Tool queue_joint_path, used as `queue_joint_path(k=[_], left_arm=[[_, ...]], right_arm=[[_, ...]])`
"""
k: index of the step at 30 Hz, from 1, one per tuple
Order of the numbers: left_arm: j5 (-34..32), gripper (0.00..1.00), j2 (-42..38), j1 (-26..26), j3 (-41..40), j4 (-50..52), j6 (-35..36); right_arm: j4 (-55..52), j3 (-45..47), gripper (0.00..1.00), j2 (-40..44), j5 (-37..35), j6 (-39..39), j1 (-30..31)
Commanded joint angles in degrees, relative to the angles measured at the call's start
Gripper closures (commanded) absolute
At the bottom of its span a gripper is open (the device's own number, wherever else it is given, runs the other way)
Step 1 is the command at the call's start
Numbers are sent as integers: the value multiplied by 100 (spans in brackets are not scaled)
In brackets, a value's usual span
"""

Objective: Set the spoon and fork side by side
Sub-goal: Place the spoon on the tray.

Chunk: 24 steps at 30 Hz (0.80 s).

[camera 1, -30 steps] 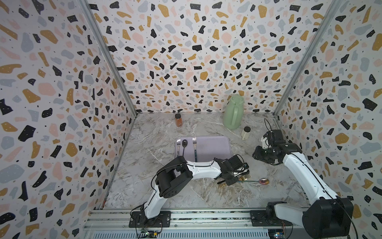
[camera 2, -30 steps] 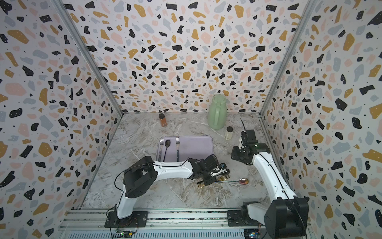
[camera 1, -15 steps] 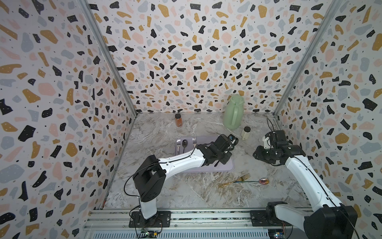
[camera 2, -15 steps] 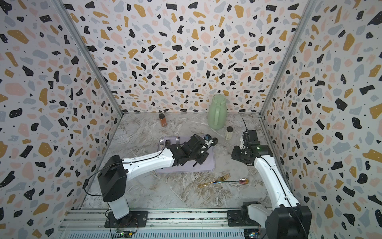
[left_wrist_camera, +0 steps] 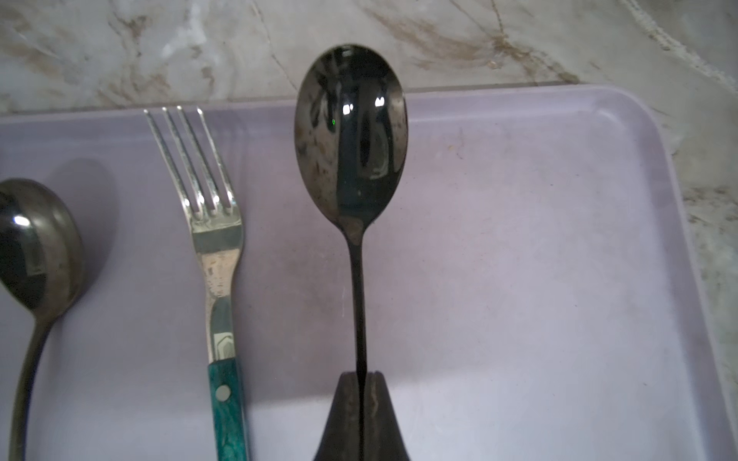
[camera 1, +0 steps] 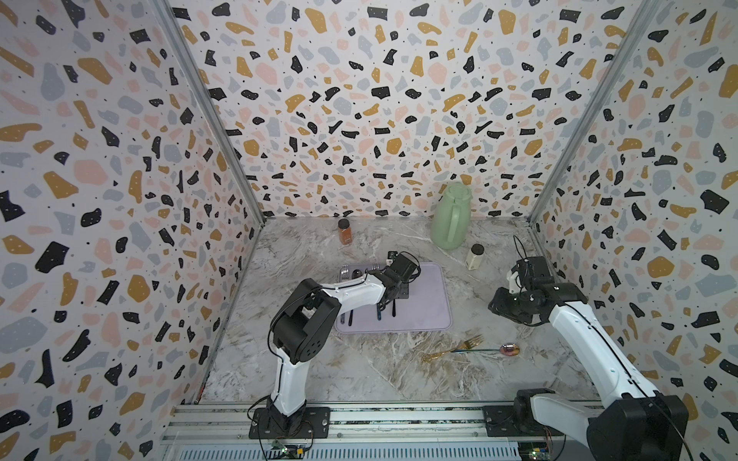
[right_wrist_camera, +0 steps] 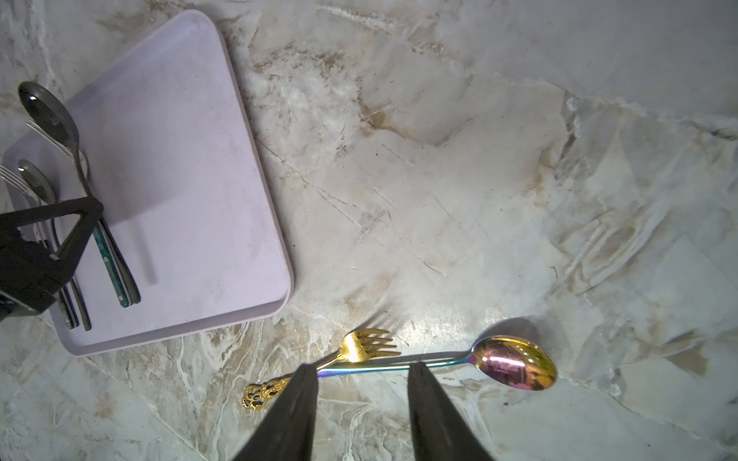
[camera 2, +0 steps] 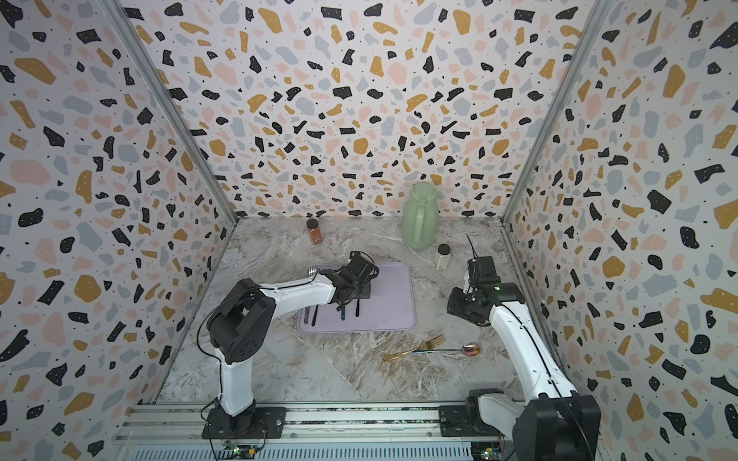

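Left jaws grip the black spoon (left_wrist_camera: 351,159) by its handle, bowl ahead of them over the lilac tray (left_wrist_camera: 559,279), just beside the teal-handled fork (left_wrist_camera: 217,259). Right jaws stand apart, empty, above the crossed gold fork (right_wrist_camera: 359,347) and iridescent spoon (right_wrist_camera: 515,367).

**Legible markings: none found**

No text, brand, number or sign can be read in any view. The orange jar (camera 1: 344,232) and the small pale bottle (camera 1: 474,259) show too small in both top views for any label to be made out. The same holds for the circuit board (camera 1: 286,450) below the front rail (camera 1: 399,417)
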<state>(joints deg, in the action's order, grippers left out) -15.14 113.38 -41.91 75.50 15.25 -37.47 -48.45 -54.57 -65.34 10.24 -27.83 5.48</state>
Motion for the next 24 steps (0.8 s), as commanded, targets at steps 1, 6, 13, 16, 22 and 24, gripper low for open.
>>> queue_joint_path(k=[1,6,13,16,22,24], left_arm=[[-112,100,-1,64,-149,-173,-353],[-109,100,17,95,-326,-164,-470],[116,79,-9,95,-300,-65,-353],[164,67,-256,87,-322,64,-187],[112,64,-1090,-262,-520,350,452],[168,61,-1397,-553,-675,316,860]], right_arm=[[-130,48,57,111,48,-109,-27],[-21,304,57,69,193,-345,-28],[177,739,55,115,461,-691,35],[154,879,53,232,424,-802,120],[185,1107,53,290,217,-1067,522],[239,1186,53,242,193,-1167,692]])
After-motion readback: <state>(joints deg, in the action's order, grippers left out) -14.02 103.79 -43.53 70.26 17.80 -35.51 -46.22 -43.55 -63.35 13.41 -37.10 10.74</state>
